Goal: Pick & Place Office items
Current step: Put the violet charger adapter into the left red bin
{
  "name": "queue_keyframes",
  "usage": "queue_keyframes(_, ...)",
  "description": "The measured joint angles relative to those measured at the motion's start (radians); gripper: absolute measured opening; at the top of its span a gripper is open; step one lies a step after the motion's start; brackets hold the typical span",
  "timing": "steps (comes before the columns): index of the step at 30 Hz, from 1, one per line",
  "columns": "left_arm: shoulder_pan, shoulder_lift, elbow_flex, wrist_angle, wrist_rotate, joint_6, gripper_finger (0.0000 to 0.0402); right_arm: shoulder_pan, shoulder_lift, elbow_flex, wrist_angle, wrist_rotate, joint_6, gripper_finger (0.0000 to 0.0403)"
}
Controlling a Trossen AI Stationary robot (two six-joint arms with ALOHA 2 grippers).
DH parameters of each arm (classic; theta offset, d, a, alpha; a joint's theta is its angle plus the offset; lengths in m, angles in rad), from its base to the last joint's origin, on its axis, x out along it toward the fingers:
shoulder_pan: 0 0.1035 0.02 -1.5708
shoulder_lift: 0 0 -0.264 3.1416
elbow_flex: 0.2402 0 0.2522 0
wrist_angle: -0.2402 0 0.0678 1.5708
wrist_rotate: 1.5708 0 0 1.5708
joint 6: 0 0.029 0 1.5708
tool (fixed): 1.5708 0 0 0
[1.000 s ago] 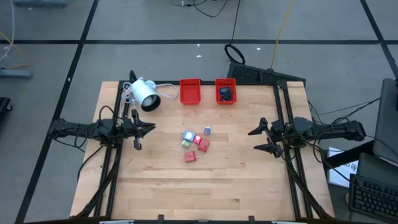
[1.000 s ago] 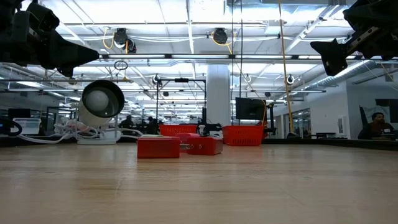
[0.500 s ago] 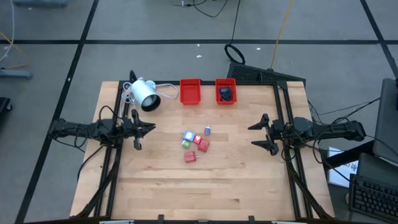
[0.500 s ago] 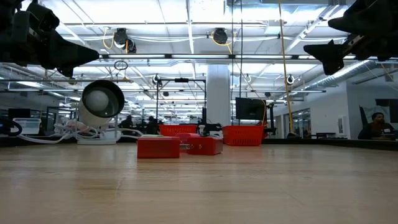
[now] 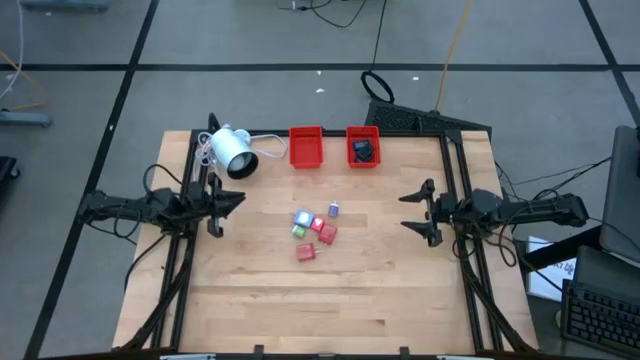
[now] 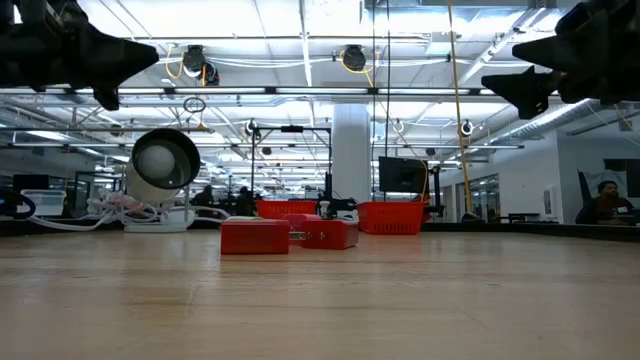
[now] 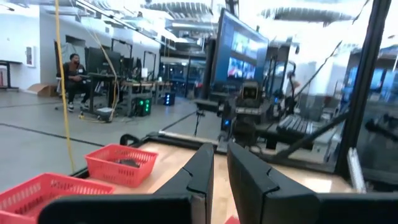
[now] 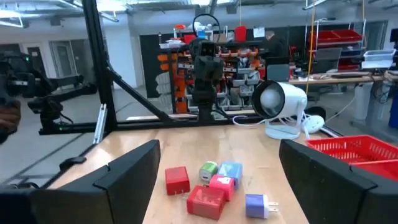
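The office items (image 5: pixel 314 231) lie in a loose cluster on the table's middle: red, green, pale blue and small blue blocks, also seen in the right wrist view (image 8: pixel 211 182). A black piece (image 5: pixel 364 152) sits in the right red tray. My left gripper (image 5: pixel 232 201) hovers left of the cluster above the table, its fingers nearly together (image 7: pixel 221 168). My right gripper (image 5: pixel 419 209) hovers right of the cluster, open wide (image 8: pixel 217 155), and faces the items. Both grippers are high off the wood in the low view, the left gripper (image 6: pixel 120 62) and the right gripper (image 6: pixel 520 78).
Two red trays (image 5: pixel 306 147) (image 5: pixel 363 133) stand side by side at the far edge. A white cylindrical lamp (image 5: pixel 232 150) with its cable lies at the far left. Black frame rails run along the left and right sides. Bare wood stretches toward the near edge.
My left gripper has risen. My right gripper has rolled about its wrist and shifted a little toward the far edge, staying open. The items have not moved.
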Motion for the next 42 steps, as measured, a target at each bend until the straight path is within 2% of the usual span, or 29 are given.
queue_keyframes(14,0.0,0.0,0.0,0.01,0.0,-0.041,0.0047,0.0,0.002,-0.004,-0.038,0.0,-0.038,0.032)
queue_keyframes(21,0.0,0.0,0.0,-0.004,0.006,0.028,0.0047,0.0,0.002,-0.005,-0.038,0.0,-0.038,0.032)
queue_keyframes(25,0.0,0.009,0.0,-0.061,-0.039,-0.044,0.0047,0.0,0.002,-0.006,-0.038,-0.001,-0.038,0.032)
queue_keyframes(28,0.0,0.043,0.0,-0.09,-0.135,-0.096,0.0047,0.0,0.002,-0.006,-0.038,-0.001,-0.038,0.032)
queue_keyframes(30,0.0,0.071,0.0,-0.102,-0.163,-0.13,0.0047,0.0,0.002,-0.006,-0.038,-0.001,-0.038,0.032)
queue_keyframes(33,0.0,0.134,0.0,-0.089,-0.163,-0.186,0.0047,0.0,0.002,-0.006,-0.038,-0.001,-0.038,0.032)
queue_keyframes(39,0.0,0.279,0.0,0.06,-0.163,-0.277,0.0047,0.0,0.002,-0.006,-0.038,-0.001,-0.038,0.032)
queue_keyframes(42,0.0,0.371,0.0,0.13,-0.157,-0.335,0.0061,0.0,0.002,-0.006,-0.038,-0.001,-0.038,0.032)
